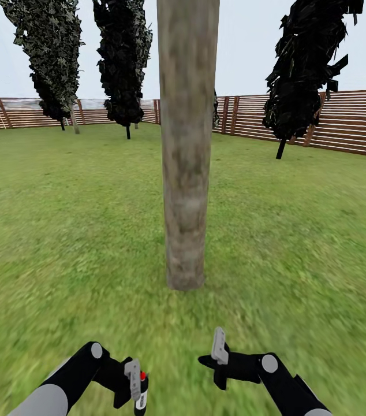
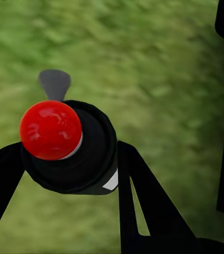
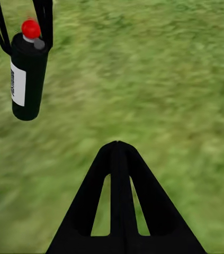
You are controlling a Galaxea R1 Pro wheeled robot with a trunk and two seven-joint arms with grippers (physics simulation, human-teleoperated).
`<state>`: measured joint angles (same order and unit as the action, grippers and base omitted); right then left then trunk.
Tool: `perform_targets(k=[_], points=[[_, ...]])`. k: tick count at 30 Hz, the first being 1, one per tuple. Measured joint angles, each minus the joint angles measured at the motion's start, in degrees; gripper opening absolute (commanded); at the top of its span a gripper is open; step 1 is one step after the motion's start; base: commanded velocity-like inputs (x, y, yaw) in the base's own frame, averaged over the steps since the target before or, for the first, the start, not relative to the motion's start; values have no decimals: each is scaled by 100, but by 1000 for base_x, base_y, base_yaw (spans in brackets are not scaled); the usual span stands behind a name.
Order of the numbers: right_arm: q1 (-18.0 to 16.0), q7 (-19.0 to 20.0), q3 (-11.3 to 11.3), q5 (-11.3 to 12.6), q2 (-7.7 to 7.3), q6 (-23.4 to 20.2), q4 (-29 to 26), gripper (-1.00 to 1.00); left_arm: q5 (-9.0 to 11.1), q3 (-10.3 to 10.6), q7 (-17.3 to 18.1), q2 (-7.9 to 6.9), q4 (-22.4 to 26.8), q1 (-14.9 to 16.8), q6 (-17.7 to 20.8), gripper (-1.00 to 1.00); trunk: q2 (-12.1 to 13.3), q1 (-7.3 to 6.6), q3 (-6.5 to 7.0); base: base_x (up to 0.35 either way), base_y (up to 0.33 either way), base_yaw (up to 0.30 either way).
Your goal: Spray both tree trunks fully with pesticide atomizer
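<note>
Step in hand: the carry is done and spraying is due. My left gripper (image 1: pixel 138 386), at the lower left of the head view, pinches the pesticide atomizer (image 1: pixel 141 393); in the left wrist view its fingers (image 2: pixel 143 190) flank the black canister under the red cap (image 2: pixel 51 129). My right gripper (image 1: pixel 220 346) is pressed together and holds nothing. The tree trunk (image 1: pixel 186 173) stands at frame centre on the lawn (image 1: pixel 62 231), near ahead. As I judge it, the next move calls for raising the nozzle (image 2: pixel 54 83) toward the bark.
</note>
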<state>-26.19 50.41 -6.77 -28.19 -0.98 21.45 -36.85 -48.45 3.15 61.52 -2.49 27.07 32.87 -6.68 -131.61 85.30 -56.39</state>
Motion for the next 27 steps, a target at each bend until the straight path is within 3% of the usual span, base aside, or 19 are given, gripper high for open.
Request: perform_targets(k=[10,15,27], points=[[0,10,-12,-3,162,0,-6,-100,1,11,0,135,0,0,-8,-100,0,0,0,0,0,0],[0,133,-273,-3,185,0,-6,-100,7,9,0,233,64,0,-22,-100,0,0,0,0,0,0],[0,185,-311,-3,277,8,-6,-100,46,6,-9,384,169,0,-34,-100,0,0,0,0,0,0]])
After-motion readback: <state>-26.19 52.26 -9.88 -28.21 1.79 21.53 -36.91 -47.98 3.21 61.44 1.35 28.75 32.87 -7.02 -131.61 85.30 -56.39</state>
